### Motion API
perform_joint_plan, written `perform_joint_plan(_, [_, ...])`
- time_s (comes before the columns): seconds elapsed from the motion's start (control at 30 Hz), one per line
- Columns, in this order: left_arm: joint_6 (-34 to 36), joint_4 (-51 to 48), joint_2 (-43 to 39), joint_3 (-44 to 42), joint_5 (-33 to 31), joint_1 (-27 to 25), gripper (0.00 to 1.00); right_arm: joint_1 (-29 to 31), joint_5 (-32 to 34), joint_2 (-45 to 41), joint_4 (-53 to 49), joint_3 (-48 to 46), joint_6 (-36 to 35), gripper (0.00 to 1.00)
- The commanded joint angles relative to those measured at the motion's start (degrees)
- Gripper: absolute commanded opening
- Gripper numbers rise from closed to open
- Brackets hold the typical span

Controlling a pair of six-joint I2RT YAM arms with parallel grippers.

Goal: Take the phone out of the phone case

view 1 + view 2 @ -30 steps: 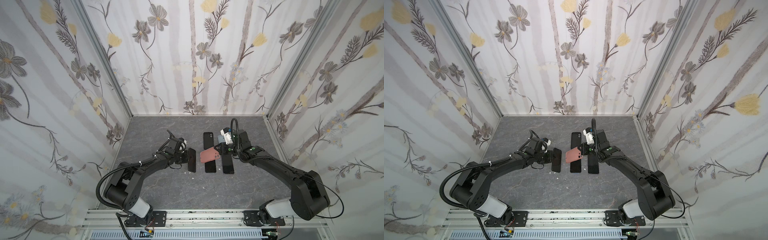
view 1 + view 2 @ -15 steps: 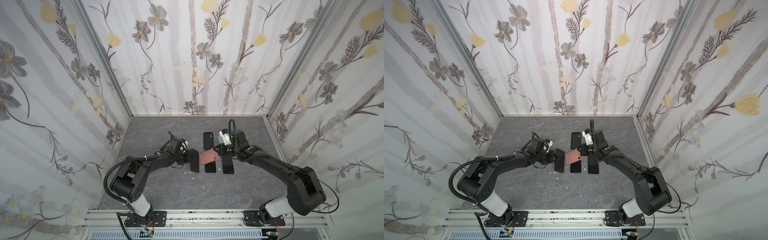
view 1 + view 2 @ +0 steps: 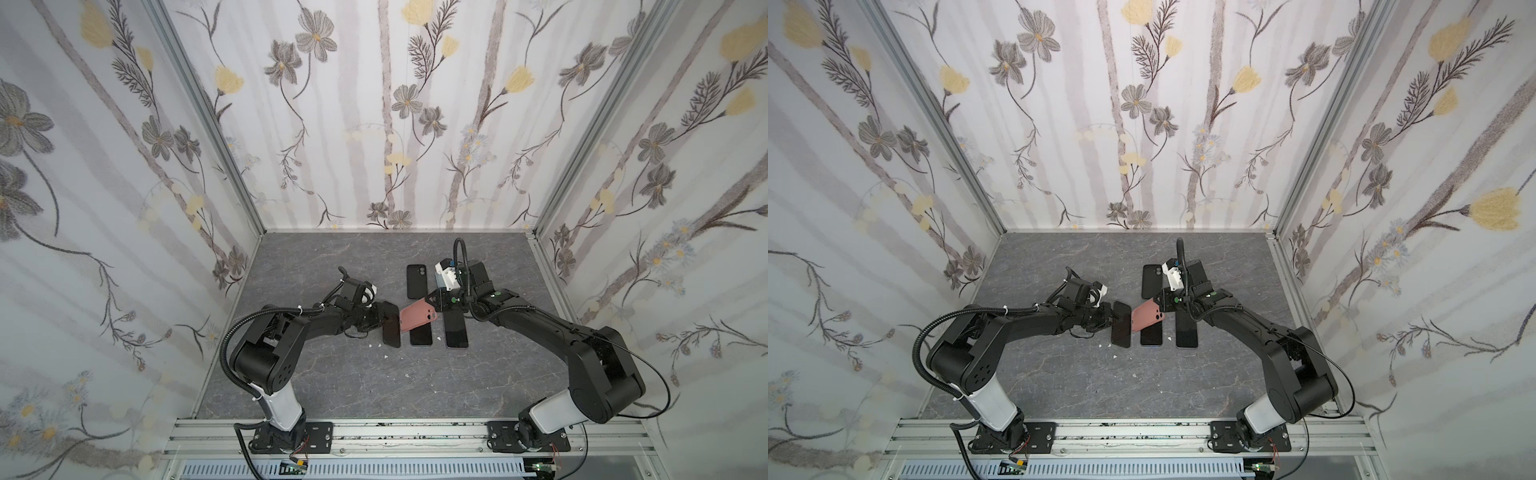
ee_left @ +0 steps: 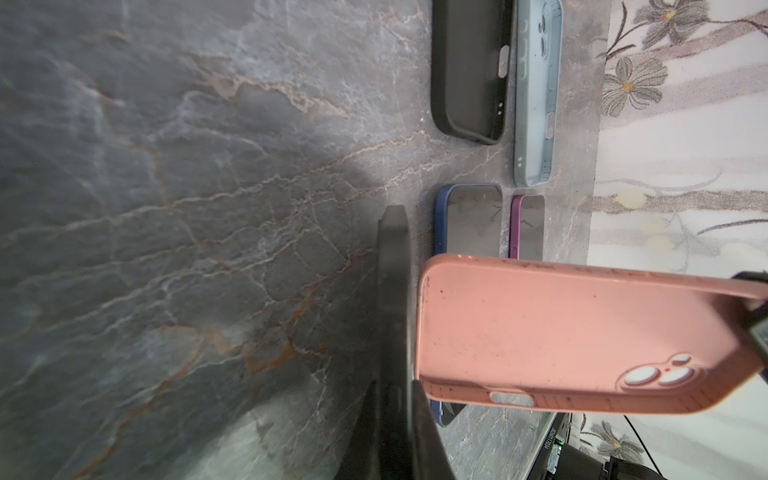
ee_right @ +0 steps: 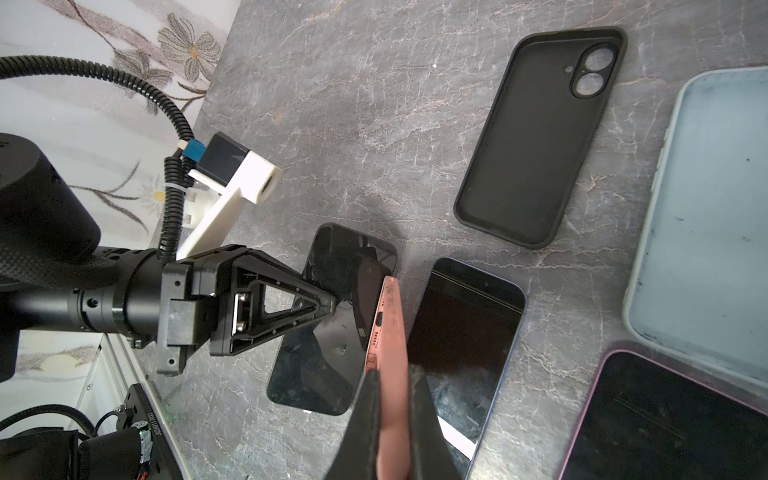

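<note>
Phone case [image 3: 417, 318] empty, pinched by right claw [image 5: 392, 376]; left claw [image 5: 334, 305] clamps black phone [image 5: 320, 365].

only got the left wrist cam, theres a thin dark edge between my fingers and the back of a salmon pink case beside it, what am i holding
observer: The right wrist view shows its face: a glossy black slab phone, bare, with the left gripper shut on one long edge.
operator: ok and who has the pink case
observer: The right gripper is shut on the matte salmon pink phone case, which runs edge-on between its fingers there.
operator: so is the phone clear of the case
observer: In both top views the phone sits beside the case, on the left arm's side, not inside it; whether their edges touch I cannot tell.
</note>
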Motion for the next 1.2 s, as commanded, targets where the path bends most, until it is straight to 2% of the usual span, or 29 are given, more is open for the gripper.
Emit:
perform_joint_plan(0.0, [-0.81,2.87,1.12,0.05,0.30,0.12,0.00,0.18,0.44,0.71,0.11,0.78,-0.53,0.00])
perform_joint_plan(0.2, [-0.72,2.87,1.72,-0.48,-0.20,0.46,0.00,0.19,0.79,1.53,-0.75,1.01,-0.73,0.00])
perform_joint_plan(0.4, [-0.63,2.87,2.02,-0.71,-0.32,0.91,0.18,0.44,0.44,2.57,-1.10,1.44,-0.95,0.00])
perform_joint_plan(0.5, [-0.63,2.75,2.27,-0.88,-0.38,1.08,0.21,0.47,0.44,2.86,-1.20,1.59,-1.06,0.00])
perform_joint_plan(0.9, [-0.89,2.27,2.41,-2.40,-2.08,2.39,0.48,0.59,0.86,3.21,-1.88,2.05,-1.59,0.00])
perform_joint_plan(1.17, [-1.20,-0.64,1.68,-4.00,-7.22,3.66,0.57,0.56,1.90,2.62,-4.06,3.33,-2.90,0.00])
